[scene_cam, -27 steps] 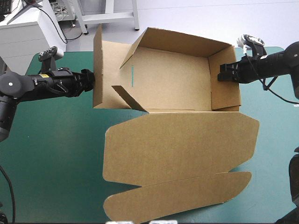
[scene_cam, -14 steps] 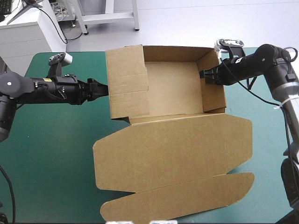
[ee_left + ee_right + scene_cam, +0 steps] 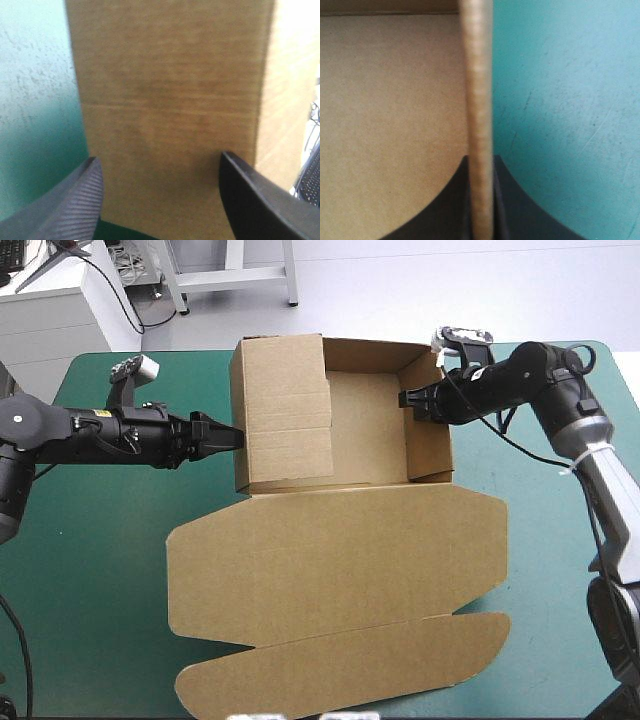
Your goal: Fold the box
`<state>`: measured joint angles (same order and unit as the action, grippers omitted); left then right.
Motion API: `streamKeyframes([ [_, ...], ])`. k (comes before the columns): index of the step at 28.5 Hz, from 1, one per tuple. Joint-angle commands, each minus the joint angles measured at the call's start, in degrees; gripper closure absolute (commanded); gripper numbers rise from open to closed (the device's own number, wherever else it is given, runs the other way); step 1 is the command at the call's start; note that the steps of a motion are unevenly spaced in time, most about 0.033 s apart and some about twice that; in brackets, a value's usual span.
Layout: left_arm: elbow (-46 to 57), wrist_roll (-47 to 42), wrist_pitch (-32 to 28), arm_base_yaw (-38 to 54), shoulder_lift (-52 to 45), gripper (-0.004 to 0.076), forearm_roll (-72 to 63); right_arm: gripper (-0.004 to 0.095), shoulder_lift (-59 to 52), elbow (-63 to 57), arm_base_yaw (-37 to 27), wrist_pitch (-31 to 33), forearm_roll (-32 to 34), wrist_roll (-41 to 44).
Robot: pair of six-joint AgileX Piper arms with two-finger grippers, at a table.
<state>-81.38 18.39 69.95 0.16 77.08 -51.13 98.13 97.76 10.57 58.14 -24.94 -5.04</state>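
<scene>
Right gripper [image 3: 405,400]: pinching my box's [image 3: 340,550] right wall.
Left gripper [image 3: 233,436]: spread; I've pushed the left flap [image 3: 285,410] inward, so tucking remains.

The box [image 3: 340,550] is plain brown, the cover [image 3: 100,570] speckled teal-green, the fingers [image 3: 70,200] black and ribbed.

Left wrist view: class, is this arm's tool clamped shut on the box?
No: the left tool is open, its fingers standing wide apart, with the box wall ahead of them, not pinched between them.
</scene>
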Motion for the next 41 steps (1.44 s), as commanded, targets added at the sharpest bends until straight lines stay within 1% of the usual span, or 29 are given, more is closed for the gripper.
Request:
streamKeyframes([
  [1,-1.39,1.77,-0.29,-0.07,-1.55,0.0249,-6.10,0.0923,-0.17,1.55,1.92,-2.67,-2.84,1.73],
  [8,-1.39,1.76,0.38,-0.07,-1.55,0.0250,-5.22,0.0923,2.94,1.55,6.04,-5.44,-3.37,2.14],
  [12,-1.39,1.41,0.38,-0.07,-1.55,0.0250,-0.22,0.0923,3.20,1.55,8.23,-7.61,-3.37,2.14],
  [16,-1.39,-3.26,0.38,-0.07,-1.55,0.0251,9.32,0.0923,3.20,1.55,9.90,-8.70,-3.27,2.14],
  [19,-1.39,-5.60,0.38,-0.07,-1.55,0.0251,14.06,0.0923,3.20,1.55,11.29,-9.07,-2.99,2.31],
  [23,-1.39,-6.50,-0.08,-0.07,-1.55,0.0251,18.77,0.0923,3.20,1.55,13.26,-10.63,-2.58,4.17],
  [29,-1.39,-10.94,-0.89,-0.07,-1.55,0.0255,23.00,0.0923,3.20,1.55,14.85,-11.32,-1.38,5.04],
  [33,-1.39,-11.19,-1.12,-0.18,-1.55,0.0334,23.00,0.0923,3.20,1.55,14.85,-11.32,-0.63,6.58],
  [36,-1.39,-11.19,-1.12,-0.18,-1.55,0.0449,23.20,0.0919,3.20,1.55,14.85,-11.11,0.23,7.40],
  [37,-1.39,-11.19,-0.99,-0.18,-1.55,0.0516,23.72,0.0919,3.20,1.55,14.85,-10.96,0.34,7.52],
  [38,-1.39,-11.19,-0.86,-0.18,-1.55,0.0564,24.70,0.0919,3.20,1.55,14.85,-10.96,0.33,7.52],
  [39,-1.39,-12.66,-0.46,-0.71,-1.55,0.0670,28.13,0.0919,3.20,1.55,14.85,-10.57,0.83,7.83],
  [40,-1.39,-13.75,-0.21,-1.10,-1.55,0.0701,30.22,0.0919,3.20,1.55,14.85,-10.30,1.42,8.25],
  [41,-1.39,-15.04,0.15,-2.45,-1.55,0.0732,35.87,0.0918,3.20,1.55,15.34,-9.51,2.86,8.80],
])
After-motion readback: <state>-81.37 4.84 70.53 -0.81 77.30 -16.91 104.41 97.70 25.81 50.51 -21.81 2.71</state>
